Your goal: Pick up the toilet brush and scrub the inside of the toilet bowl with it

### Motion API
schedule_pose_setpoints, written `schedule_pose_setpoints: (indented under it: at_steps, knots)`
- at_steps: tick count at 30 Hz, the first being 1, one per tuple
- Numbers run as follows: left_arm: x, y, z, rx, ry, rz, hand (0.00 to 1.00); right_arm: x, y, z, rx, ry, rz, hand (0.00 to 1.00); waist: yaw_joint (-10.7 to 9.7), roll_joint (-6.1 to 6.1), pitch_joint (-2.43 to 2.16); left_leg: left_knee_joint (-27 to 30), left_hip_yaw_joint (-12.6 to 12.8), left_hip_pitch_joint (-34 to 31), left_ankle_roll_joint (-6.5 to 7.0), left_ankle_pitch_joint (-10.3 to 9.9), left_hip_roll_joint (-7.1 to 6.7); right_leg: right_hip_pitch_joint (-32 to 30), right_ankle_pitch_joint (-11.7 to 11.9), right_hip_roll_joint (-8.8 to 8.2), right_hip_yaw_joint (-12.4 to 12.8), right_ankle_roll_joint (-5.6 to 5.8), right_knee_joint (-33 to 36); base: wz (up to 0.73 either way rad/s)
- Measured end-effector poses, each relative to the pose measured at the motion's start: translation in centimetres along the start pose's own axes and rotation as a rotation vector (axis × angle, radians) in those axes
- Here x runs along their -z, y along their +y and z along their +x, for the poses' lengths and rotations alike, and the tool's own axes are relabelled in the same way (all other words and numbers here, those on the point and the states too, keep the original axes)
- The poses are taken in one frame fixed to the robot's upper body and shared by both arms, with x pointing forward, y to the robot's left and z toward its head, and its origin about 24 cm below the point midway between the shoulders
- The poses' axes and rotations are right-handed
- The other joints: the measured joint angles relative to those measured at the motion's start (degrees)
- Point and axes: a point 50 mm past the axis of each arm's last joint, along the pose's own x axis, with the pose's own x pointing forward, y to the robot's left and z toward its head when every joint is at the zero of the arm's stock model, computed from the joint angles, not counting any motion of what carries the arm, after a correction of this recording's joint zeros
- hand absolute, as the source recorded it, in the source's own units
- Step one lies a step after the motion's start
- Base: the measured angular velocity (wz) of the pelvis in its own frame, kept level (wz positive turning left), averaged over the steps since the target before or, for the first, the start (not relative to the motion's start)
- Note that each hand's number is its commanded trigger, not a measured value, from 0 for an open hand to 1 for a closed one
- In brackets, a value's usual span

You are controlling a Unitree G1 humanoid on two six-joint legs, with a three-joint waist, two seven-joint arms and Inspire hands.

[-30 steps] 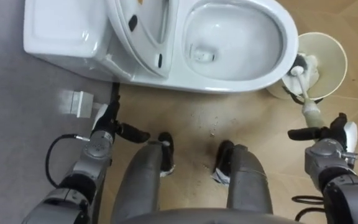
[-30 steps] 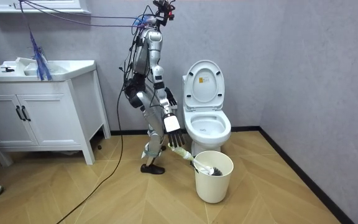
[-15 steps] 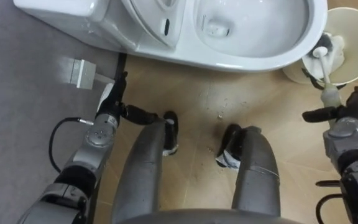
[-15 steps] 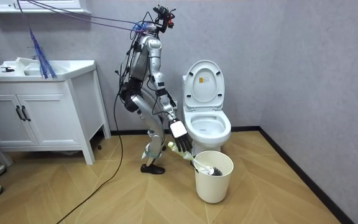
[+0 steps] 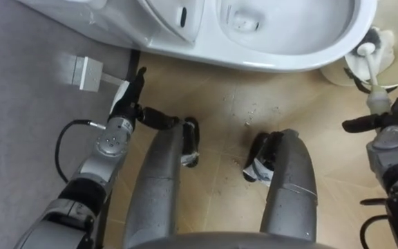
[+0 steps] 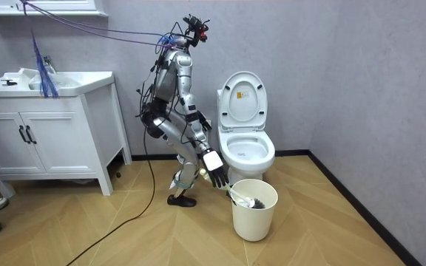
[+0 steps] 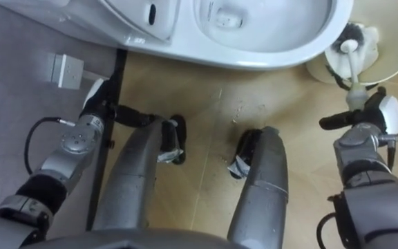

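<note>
Left hand [image 7: 97, 104] hangs open beside the toilet [image 7: 282, 52]; right hand [image 7: 365, 123] at the brush [image 7: 353, 69] handle (grip? can't tell), bristles in the bucket [image 7: 392, 66].

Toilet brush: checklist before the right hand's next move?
1. Brush parked: ok. The toilet brush stands in the bucket beside the toilet.
2. Hand at handle: ok. The right hand is at the handle's top end.
3. Grip closed on the handle: cannot tell.
4. Bowl reachable: ok. The lid is up.
5. Other hand free: ok. The left hand is open and holds nothing, beside the left thigh.
</note>
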Motion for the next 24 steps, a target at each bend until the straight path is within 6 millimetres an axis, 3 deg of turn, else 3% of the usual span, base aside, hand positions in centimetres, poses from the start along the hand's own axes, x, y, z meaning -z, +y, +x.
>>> schedule_pose_setpoints:
  at_steps: [5, 6, 7, 24]
  knots:
    - [0.1, -0.6, -0.1, 0.028, 0.009, 0.017, 0.00, 1.5, 0.2, -0.2, -0.043, 0.059, -0.031, 0.00, 0.12, 0.17, 0.01, 1.20, -0.97, -0.98, -0.13, -0.40, -0.16, -0.12, -0.63, -0.06, -0.47, 0.11, 0.76, 0.06]
    - [0.1, -0.7, -0.1, 0.029, 0.014, 0.017, 0.00, 1.8, 0.2, -0.2, -0.053, 0.071, -0.037, 0.70, 0.12, 0.17, 0.01, 1.32, -1.00, -1.01, -0.11, -0.48, -0.19, -0.12, -0.68, -0.11, -0.56, 0.13, 0.82, 0.00]
    - [0.1, -0.6, -0.1, 0.028, 0.013, 0.018, 0.00, 2.0, 0.1, -0.2, -0.063, 0.083, -0.043, 1.00, 0.13, 0.18, 0.01, 1.38, -0.96, -1.01, -0.06, -0.53, -0.29, -0.17, -0.70, -0.25, -0.63, 0.18, 0.91, 0.00]
    - [0.4, -0.5, -0.7, 0.025, 0.008, 0.008, 0.00, 3.1, -0.4, -0.1, -0.082, 0.166, 0.032, 1.00, 0.24, 0.64, -0.14, 2.95, -0.02, -2.80, 0.32, -1.36, -0.43, -2.60, -1.34, -0.75, 0.41, 0.51, 2.73, 0.00]
